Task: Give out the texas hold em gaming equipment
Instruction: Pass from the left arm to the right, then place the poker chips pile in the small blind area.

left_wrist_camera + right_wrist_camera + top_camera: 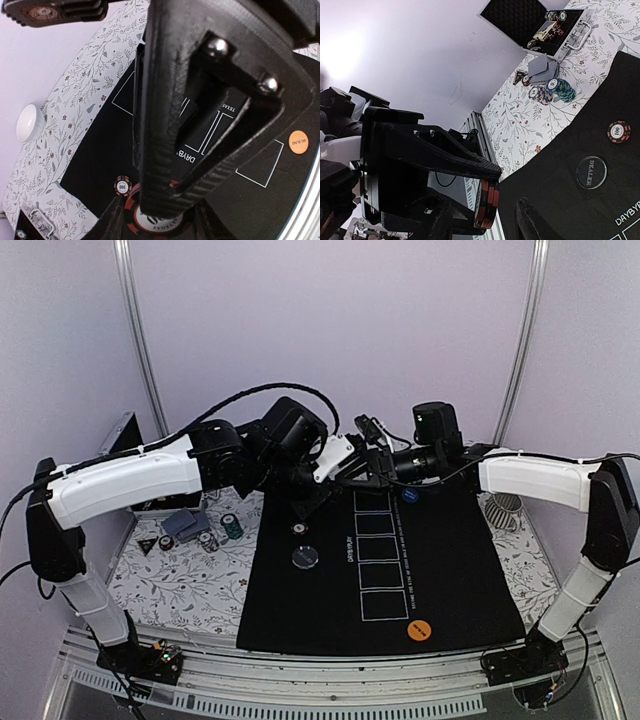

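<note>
— Well, start at the left: what lies on the cloth (180, 585)?

— An open case (512, 17) at the far corner. Only the right wrist view looks inside, where a few chips, a yellow card box and red dice lie in its tray. Near it lie the cards (542, 70), and just beside them two chip stacks (562, 90), one of them green-edged.

— And on the mat (470, 580)?

— A small 100 chip (299, 529) and, nearer the arms, the clear disc (305, 557). The right wrist view reads DEALER on it; from above it is only a grey circle.

— The grippers?

— They meet above the mat's far end, and from above their bodies hide what is between them. The left wrist view shows the left gripper (159, 227) closed on the red chips (488, 202), with a finger at either side of the rim and the face turned to the camera. The right wrist view shows the same chips edge-on, as a short stack.

— And the other one?

— The right gripper (485, 227) faces it with its jaws wide. The finger plainly in view stands apart from the stack, so it grips nothing.

— Further right?

— A blue disc (408, 495) at the mat's far end shows only from above. An orange disc (418, 631) lies at the near right; the left wrist view reads BIG BLIND on it. The bowl (20, 131) sits on the cloth past the mat's far edge.
</note>
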Action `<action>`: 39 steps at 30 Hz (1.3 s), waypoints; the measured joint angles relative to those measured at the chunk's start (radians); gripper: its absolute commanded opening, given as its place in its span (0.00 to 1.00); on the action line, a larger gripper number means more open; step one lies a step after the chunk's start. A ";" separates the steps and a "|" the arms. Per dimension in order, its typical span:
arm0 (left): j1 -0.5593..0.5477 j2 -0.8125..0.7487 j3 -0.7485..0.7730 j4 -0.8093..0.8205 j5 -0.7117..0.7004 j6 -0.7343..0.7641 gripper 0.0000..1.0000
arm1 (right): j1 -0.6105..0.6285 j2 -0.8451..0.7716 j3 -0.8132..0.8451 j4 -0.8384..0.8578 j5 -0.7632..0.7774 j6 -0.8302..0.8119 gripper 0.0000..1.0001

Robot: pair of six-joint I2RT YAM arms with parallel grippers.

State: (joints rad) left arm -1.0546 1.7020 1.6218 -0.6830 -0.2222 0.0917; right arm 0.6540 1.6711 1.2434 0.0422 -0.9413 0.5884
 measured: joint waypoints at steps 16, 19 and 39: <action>-0.003 0.008 -0.002 0.005 -0.052 0.014 0.02 | 0.012 0.037 -0.001 0.019 -0.014 0.041 0.02; -0.003 0.008 -0.006 0.009 -0.056 0.013 0.57 | 0.004 0.037 0.001 0.010 -0.011 0.035 0.02; 0.121 -0.179 -0.227 0.060 -0.101 -0.169 0.98 | -0.566 0.203 -0.073 -0.098 0.235 -0.094 0.02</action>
State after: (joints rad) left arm -0.9333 1.5230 1.3952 -0.6235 -0.3237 -0.0776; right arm 0.0879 1.8744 1.1706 -0.0563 -0.7059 0.4942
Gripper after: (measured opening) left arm 0.981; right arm 0.085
